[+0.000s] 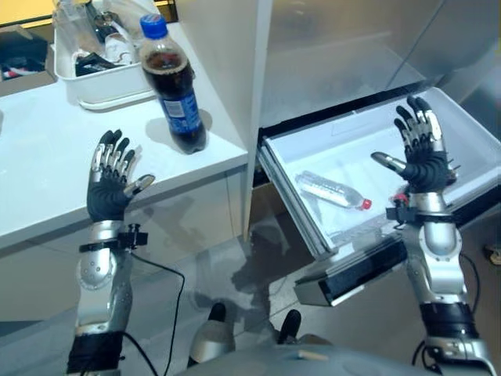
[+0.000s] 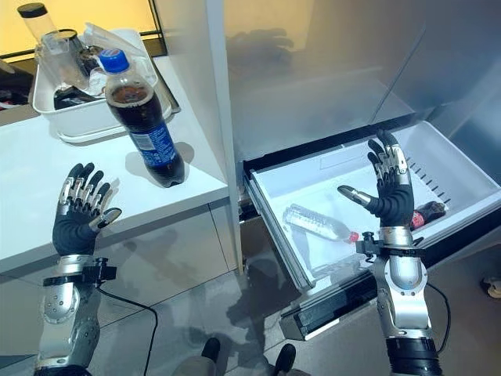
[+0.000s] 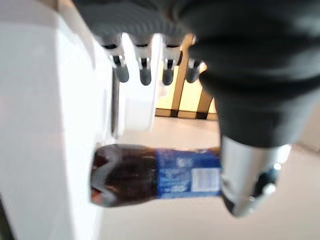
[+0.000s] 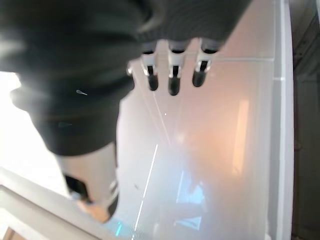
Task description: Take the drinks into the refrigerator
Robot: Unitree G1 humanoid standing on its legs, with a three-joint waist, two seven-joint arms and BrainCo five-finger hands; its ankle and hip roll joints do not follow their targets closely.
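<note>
Both hands are up with fingers spread, holding nothing: left hand (image 1: 109, 184) near the counter (image 1: 47, 149), right hand (image 2: 389, 192) over the open drawer (image 2: 462, 168). Left wrist view shows the cola bottle (image 3: 150, 175) standing on the counter. It looks heavy and maybe slippery; grab its middle.

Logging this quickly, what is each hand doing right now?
Left hand: open, fingers straight, holding nothing.
Right hand: open, fingers straight, holding nothing.
</note>
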